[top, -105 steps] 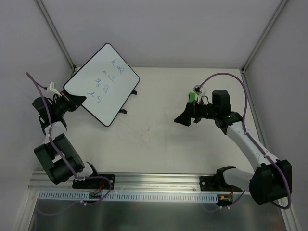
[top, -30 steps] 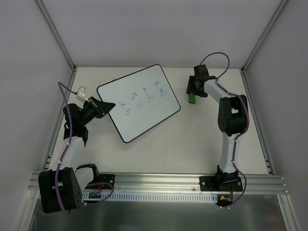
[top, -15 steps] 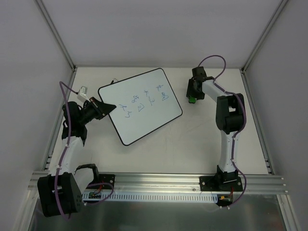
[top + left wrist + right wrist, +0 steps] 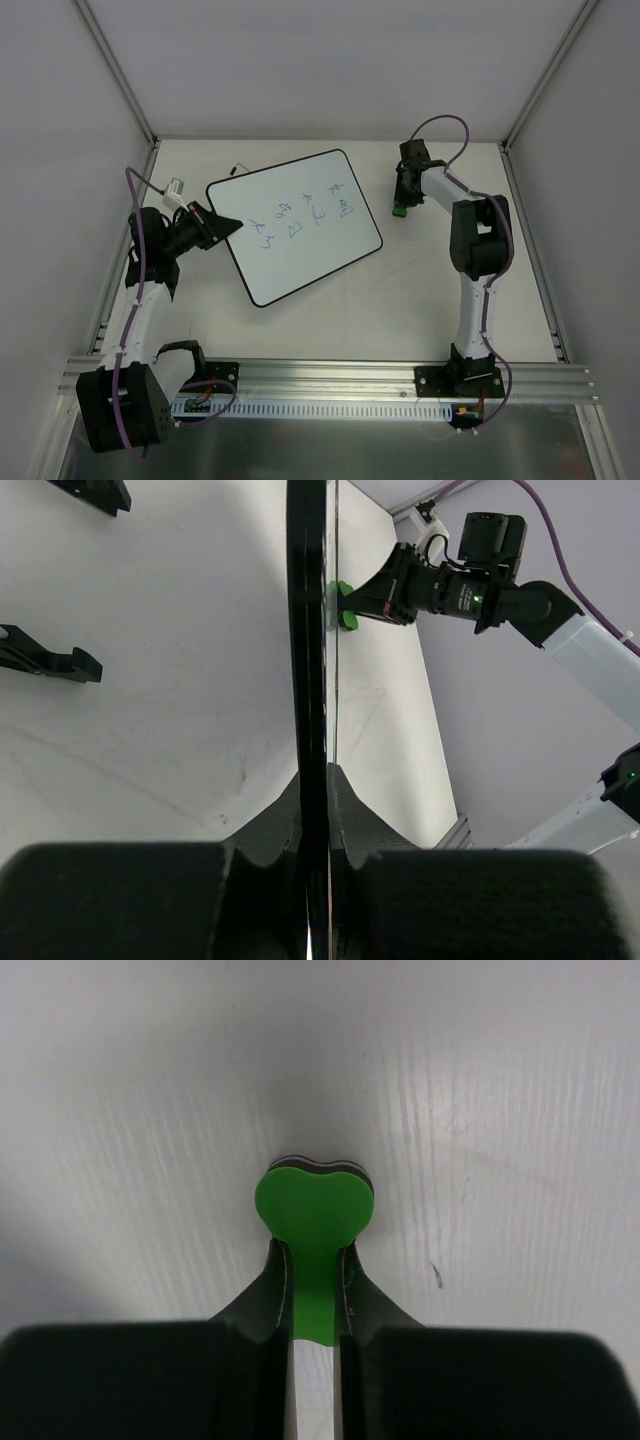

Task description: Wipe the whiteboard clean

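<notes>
Whiteboard [image 4: 295,225], its blue writing [image 4: 300,212] unwiped, is held left of centre over the table [image 4: 330,330], its rim pinched by the left gripper [image 4: 227,226]. An eraser [image 4: 399,209] is pinched by the right gripper [image 4: 401,196] near the board's right edge — hard wiping pressure could twist the edge-held board loose.

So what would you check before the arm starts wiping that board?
1. Left gripper clamped on the whiteboard rim: ok.
2. Right gripper pinching the green eraser: ok.
3. Eraser touching the board: not ok; it sits off the board's right edge, apart from it.
4. Blue writing facing up, uncovered: ok.
5. Board lying flat on the table: not ok; the left gripper holds it up over the table.
</notes>
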Robot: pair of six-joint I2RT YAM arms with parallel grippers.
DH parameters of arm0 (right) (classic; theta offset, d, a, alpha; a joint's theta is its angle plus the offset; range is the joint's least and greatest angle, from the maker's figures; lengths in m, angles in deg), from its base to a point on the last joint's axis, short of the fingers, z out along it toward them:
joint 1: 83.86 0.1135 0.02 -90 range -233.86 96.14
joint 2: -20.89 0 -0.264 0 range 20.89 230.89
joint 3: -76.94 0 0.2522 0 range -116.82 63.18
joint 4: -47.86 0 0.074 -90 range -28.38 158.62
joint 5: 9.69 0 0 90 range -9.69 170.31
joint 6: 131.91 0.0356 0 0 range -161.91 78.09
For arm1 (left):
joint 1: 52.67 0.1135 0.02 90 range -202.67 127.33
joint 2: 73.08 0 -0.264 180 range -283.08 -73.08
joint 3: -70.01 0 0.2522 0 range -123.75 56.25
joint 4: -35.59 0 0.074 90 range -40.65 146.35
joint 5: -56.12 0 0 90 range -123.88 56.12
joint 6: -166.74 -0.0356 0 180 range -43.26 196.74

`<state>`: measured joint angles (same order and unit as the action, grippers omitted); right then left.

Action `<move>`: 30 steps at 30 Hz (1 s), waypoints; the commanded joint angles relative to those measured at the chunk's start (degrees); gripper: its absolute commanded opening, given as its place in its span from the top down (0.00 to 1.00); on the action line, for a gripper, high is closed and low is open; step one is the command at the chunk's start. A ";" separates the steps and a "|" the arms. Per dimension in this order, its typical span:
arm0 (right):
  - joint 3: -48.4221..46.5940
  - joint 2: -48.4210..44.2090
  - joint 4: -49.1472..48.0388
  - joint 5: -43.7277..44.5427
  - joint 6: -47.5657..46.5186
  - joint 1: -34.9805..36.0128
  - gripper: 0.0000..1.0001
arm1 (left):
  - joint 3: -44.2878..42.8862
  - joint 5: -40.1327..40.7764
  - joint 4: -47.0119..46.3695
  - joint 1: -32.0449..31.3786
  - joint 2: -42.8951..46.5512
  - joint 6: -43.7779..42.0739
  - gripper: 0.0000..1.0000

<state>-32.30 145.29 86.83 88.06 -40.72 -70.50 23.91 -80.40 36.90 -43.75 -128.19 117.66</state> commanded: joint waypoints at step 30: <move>8.39 -18.49 -19.41 -13.37 0.04 34.17 1.00 | -6.60 2.14 3.92 -6.64 -1.49 -16.05 1.00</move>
<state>-23.52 126.60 69.34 77.11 -41.46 -40.90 19.78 -78.02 42.76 -47.77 -129.76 113.42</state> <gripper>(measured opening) 0.208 0.056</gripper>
